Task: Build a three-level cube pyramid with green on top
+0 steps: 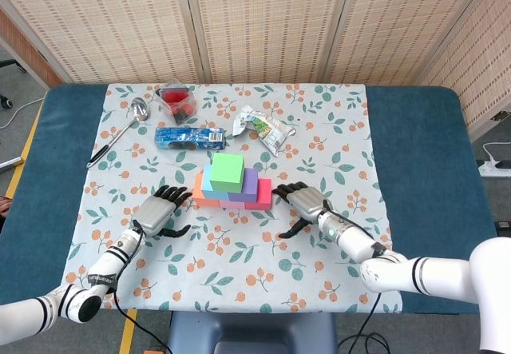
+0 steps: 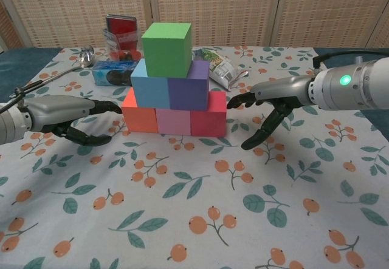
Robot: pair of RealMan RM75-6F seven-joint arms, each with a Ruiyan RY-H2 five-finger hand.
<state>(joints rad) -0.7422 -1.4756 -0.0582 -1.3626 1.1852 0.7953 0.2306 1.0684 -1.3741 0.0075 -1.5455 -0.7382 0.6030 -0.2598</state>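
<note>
Spoon (image 1: 120, 133), red-filled clear box (image 1: 176, 102), blue packet (image 1: 189, 137), crumpled wrapper (image 1: 264, 126).

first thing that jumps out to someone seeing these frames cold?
The cube pyramid at the middle of the floral tablecloth: three cubes at the bottom, two above, and the green cube on top. Next, the left hand and right hand, open and empty, flank it on either side with fingertips right at the bottom cubes. Behind the pyramid lie a spoon and some packets.
</note>
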